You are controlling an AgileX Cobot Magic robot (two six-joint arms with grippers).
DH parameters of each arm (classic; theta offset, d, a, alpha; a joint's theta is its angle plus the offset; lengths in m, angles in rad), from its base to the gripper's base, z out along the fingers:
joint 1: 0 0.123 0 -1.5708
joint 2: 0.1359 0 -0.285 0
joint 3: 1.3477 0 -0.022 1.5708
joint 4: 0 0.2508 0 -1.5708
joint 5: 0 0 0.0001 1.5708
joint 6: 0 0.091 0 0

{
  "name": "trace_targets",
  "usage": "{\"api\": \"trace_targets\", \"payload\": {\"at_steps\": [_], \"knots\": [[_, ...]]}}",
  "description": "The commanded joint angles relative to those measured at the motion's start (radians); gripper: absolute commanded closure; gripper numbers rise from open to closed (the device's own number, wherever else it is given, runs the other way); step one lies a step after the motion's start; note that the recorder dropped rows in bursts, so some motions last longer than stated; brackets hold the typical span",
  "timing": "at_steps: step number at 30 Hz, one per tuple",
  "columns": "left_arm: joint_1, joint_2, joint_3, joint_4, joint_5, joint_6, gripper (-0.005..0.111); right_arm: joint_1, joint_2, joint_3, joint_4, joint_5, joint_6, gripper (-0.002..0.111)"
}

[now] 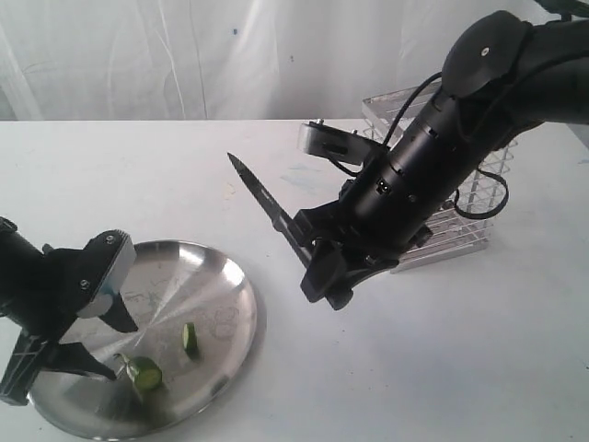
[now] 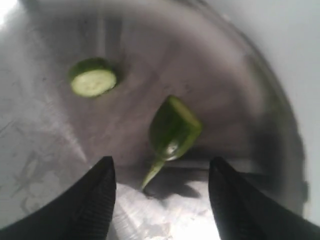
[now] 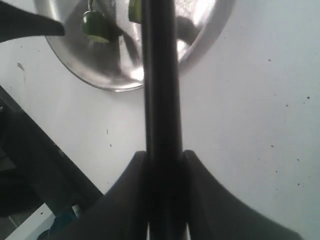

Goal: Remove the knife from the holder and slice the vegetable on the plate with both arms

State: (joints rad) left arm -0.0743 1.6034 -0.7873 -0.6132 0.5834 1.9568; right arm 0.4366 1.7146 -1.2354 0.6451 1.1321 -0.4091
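Note:
The steel plate (image 1: 221,276) lies at the front left. On it are two pieces of the green chilli: the stem end (image 1: 144,372) (image 2: 174,132) (image 3: 95,25) and a short cut slice (image 1: 190,339) (image 2: 93,80) showing its pale inside. My left gripper (image 1: 112,348) (image 2: 160,170) hovers open over the plate's left part, its fingers (image 2: 95,200) on either side of the stem, apart from it. My right gripper (image 1: 317,267) (image 3: 165,157) is shut on the knife (image 1: 267,204) (image 3: 161,75), held in the air right of the plate, blade pointing up and left. The wire holder (image 1: 465,198) stands behind the right arm.
The white table (image 1: 414,368) spreads around the plate. A white cloth backdrop (image 1: 184,55) hangs behind. The right arm's dark body (image 1: 433,157) crosses in front of the holder. A dark frame (image 3: 30,165) shows beyond the table's edge in the right wrist view.

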Motion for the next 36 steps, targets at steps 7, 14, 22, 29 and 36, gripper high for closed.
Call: {"api": "trace_targets", "payload": {"at_steps": [7, 14, 22, 29, 36], "knots": [[-0.078, 0.062, 0.006, -0.013, -0.045, 0.162, 0.048, -0.006, -0.010, 0.003, 0.037, 0.008, -0.013, 0.108], [-0.078, 0.083, 0.006, -0.013, -0.079, 0.162, 0.048, -0.006, -0.010, 0.003, 0.084, 0.008, -0.013, 0.108], [-0.078, 0.111, 0.006, -0.013, -0.071, 0.162, 0.050, -0.006, -0.010, 0.003, 0.084, 0.014, -0.013, 0.108], [-0.078, 0.104, 0.006, -0.088, -0.053, 0.162, 0.095, -0.006, -0.010, 0.003, 0.084, 0.006, -0.013, 0.108], [-0.078, 0.069, 0.006, -0.271, -0.229, -0.079, 0.107, -0.006, -0.010, 0.003, 0.084, 0.004, -0.013, 0.108]]}}
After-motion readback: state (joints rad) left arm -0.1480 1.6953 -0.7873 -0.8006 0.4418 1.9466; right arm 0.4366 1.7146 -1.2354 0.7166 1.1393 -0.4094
